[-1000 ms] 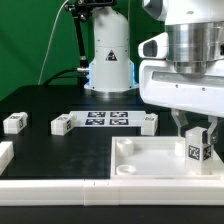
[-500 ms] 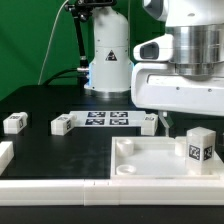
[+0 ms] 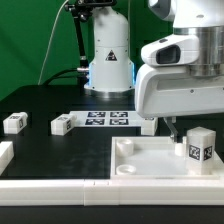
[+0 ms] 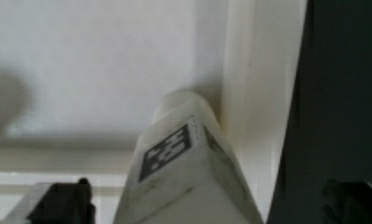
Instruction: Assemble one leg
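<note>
Exterior view: leg (image 3: pixel 200 146) stands upright on white tray (image 3: pixel 135 165), at the view's right | gripper (image 3: pixel 168 127) hangs above, apart from it, holding nothing | wrist view: fingertips (image 4: pixel 62 198) spread, leg (image 4: pixel 179 150) between them, untouched

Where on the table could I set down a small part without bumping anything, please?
The black tabletop is bare between the row of loose legs beside the marker board and the white rail in front. It is crowded on the tray, where a leg stands upright under the gripper.
</note>
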Tool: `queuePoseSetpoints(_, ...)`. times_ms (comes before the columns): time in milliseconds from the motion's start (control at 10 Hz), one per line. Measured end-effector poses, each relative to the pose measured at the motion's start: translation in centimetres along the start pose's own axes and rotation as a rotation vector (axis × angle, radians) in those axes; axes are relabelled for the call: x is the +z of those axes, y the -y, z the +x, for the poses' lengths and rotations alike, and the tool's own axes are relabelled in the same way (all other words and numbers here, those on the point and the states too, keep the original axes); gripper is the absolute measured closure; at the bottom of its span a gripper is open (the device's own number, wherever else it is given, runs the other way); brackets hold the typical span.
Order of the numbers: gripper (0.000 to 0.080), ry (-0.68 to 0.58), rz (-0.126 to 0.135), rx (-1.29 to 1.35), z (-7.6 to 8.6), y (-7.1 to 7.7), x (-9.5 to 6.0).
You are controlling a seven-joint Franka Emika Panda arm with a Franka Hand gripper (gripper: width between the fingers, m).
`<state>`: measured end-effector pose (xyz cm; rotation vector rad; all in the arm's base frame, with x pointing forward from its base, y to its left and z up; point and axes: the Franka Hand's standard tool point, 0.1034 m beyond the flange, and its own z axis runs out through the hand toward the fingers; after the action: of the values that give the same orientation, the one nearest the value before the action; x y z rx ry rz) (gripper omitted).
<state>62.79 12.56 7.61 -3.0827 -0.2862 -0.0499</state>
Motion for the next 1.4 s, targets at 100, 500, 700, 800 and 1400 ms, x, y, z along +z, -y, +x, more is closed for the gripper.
queuePoseSetpoints(100, 0.0151, 0.001, -0.004, -0.098, -0.01, -0.10, 0.01)
queuePoseSetpoints(500, 0.0285, 0.001, -0.012, -0.301, 0.01, -0.38, 0.04)
queuePoseSetpoints(700, 0.0427, 0.001, -0.012, -0.270, 0.01, -0.38, 0.04)
queuePoseSetpoints(800, 0.0510, 0.001, -0.013, -0.270, 0.01, -0.46, 0.04)
queuePoseSetpoints(1400, 0.0510, -0.008, 0.004, 0.385, 0.06, -0.47, 0.06)
